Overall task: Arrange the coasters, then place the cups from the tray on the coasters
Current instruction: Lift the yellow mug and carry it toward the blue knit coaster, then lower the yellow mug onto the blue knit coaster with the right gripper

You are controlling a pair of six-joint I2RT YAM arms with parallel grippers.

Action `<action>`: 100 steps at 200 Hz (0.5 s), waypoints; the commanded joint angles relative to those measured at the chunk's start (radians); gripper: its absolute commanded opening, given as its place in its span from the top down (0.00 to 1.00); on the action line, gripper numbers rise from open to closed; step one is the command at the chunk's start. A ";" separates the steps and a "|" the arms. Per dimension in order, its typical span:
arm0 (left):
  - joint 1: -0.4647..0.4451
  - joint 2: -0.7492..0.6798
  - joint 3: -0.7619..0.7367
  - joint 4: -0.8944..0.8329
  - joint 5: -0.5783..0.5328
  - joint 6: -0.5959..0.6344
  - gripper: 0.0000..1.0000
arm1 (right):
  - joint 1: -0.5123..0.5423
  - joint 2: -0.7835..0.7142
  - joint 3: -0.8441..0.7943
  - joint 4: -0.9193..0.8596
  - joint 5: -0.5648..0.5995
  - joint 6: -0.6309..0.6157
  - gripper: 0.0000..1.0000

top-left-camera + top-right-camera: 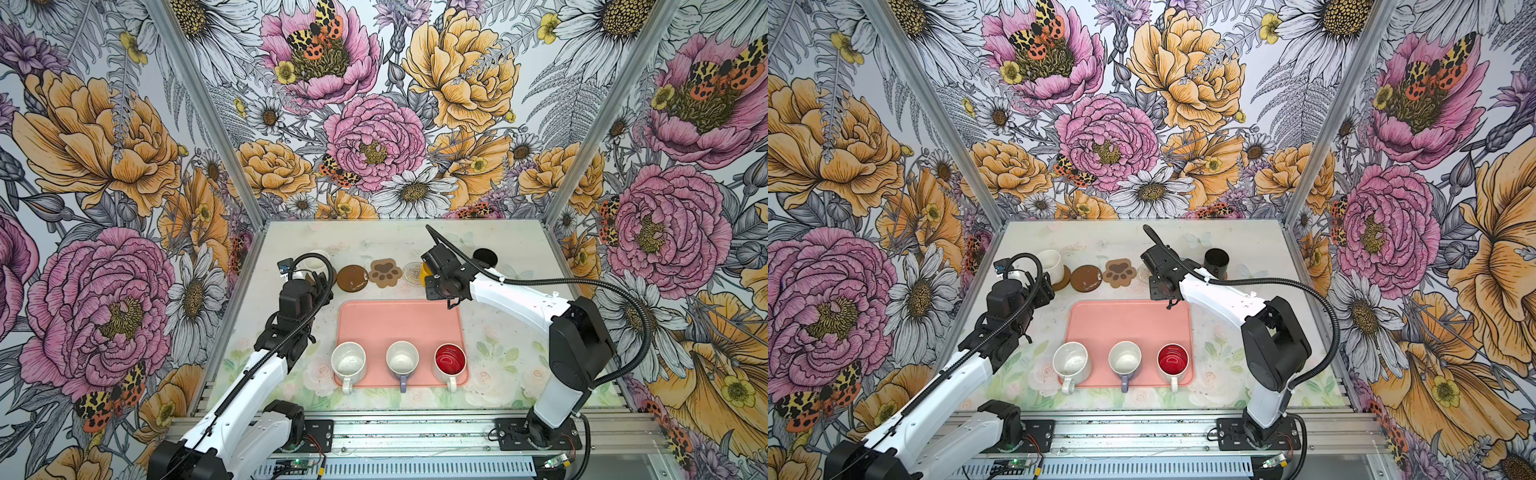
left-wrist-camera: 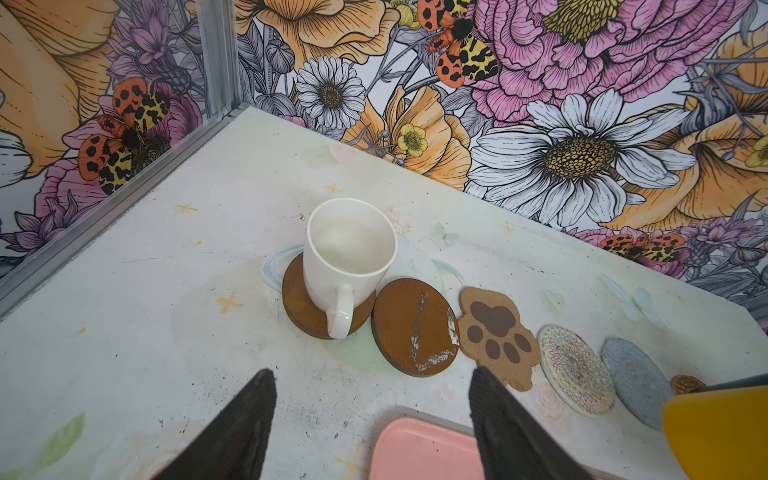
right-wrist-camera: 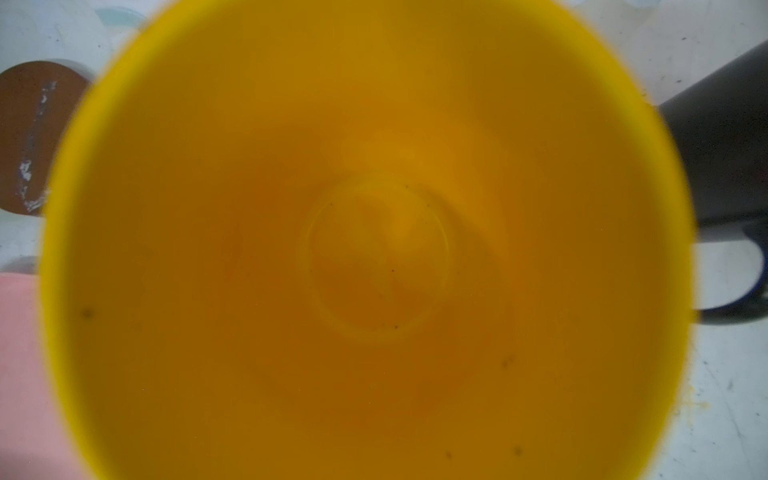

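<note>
Both top views high over table (image 1: 365, 241), wrist views close, sharing scratched coaster (image 2: 415, 328)

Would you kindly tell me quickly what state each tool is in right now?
Left tool: open, holding nothing.
Right tool: closed on the yellow mug.

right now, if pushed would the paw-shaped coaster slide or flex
Probably slides: the paw-shaped coaster lies flat and thin on the table. Its edges lie uncurled, so likely stiff. It seems to touch the scratched brown coaster, so a push could shift that too.
</note>
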State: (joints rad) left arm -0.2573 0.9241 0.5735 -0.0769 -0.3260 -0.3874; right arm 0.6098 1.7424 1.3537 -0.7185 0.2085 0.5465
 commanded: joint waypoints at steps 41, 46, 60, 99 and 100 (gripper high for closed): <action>0.012 -0.004 -0.012 0.027 0.023 -0.016 0.25 | -0.115 0.010 0.124 0.047 -0.029 -0.077 1.00; 0.012 -0.004 -0.012 0.027 0.023 -0.017 0.25 | -0.123 0.019 0.135 0.046 -0.036 -0.081 1.00; 0.011 -0.004 -0.012 0.028 0.024 -0.018 0.25 | -0.142 0.047 0.160 0.046 -0.045 -0.092 1.00; 0.012 0.002 -0.011 0.030 0.024 -0.018 0.25 | -0.183 0.121 0.233 0.045 -0.066 -0.107 1.00; 0.011 0.002 -0.011 0.030 0.024 -0.019 0.25 | -0.183 0.122 0.233 0.045 -0.066 -0.107 1.00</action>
State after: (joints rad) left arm -0.2573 0.9245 0.5735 -0.0765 -0.3237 -0.3943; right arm 0.4412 1.8343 1.5173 -0.7219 0.1551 0.4675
